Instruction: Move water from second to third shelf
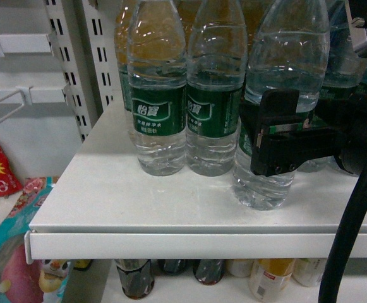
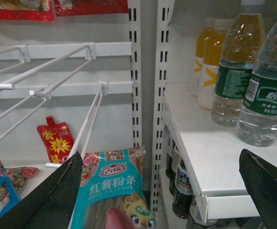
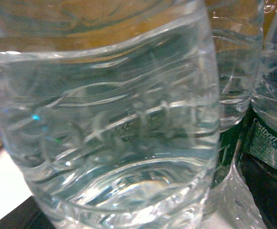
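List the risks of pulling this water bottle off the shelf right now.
1. The right pincer sits at the label of the front water bottle; whether it is clamped cannot be told, so a pull might let the bottle slip.
2. Two more green-labelled bottles stand close beside it and might be knocked over.
3. The bottle stands near the front edge of the shelf; if dropped, it could fall onto the lower bottles.

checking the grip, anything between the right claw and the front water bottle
Nothing. In the head view the right claw sits against the front water bottle at label height, no gap showing. In the right wrist view that bottle fills the frame.
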### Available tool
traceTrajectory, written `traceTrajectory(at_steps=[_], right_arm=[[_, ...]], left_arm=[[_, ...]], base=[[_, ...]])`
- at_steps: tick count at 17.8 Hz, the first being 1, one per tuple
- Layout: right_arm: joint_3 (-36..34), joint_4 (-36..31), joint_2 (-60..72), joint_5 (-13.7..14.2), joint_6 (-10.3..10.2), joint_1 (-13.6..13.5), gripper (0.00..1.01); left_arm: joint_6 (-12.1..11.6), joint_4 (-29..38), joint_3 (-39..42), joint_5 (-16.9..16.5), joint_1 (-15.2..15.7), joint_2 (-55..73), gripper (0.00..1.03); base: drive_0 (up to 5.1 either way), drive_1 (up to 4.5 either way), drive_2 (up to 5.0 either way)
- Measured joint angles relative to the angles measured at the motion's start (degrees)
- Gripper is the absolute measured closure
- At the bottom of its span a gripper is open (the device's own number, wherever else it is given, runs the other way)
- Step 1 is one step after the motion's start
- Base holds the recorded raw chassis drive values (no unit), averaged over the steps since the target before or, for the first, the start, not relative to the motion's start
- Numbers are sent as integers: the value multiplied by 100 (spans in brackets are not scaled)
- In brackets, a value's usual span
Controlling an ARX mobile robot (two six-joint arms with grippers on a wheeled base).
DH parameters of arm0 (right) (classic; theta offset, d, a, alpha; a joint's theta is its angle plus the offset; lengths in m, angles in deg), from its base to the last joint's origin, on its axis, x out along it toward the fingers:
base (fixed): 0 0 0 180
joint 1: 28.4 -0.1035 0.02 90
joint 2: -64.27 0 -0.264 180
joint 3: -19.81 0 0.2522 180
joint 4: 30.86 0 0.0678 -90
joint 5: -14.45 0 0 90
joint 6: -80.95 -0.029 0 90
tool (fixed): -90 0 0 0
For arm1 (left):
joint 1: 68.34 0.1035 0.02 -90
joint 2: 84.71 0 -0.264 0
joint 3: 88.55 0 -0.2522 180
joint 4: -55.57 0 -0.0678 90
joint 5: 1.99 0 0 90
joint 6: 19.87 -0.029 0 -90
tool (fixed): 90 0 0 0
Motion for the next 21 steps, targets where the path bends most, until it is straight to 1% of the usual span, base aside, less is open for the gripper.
traceTrajectory(at_steps=[1, 8, 12, 18, 20, 21], right_arm=[[2, -2, -15, -2, 0, -2, 4], [11, 50, -50, -4, 0, -4, 3], [-59, 125, -356, -31, -4, 0, 3], [-463, 382, -960, -247, -72, 149, 3], [-509, 407, -1025, -264, -74, 151, 3], [-553, 487, -1104, -275, -111, 157, 3]], left_arm=[[0, 0, 0, -2, 0, 0, 5], [0, 0, 0, -2, 0, 0, 5], [0, 0, 0, -2, 0, 0, 5], [0, 0, 0, -2, 0, 0, 5], [0, 0, 0, 0, 0, 0, 5], [0, 0, 0, -2, 0, 0, 5]], base=[[0, 0, 0], [0, 0, 0], [0, 0, 0], [0, 0, 0], [0, 0, 0], [0, 0, 0]])
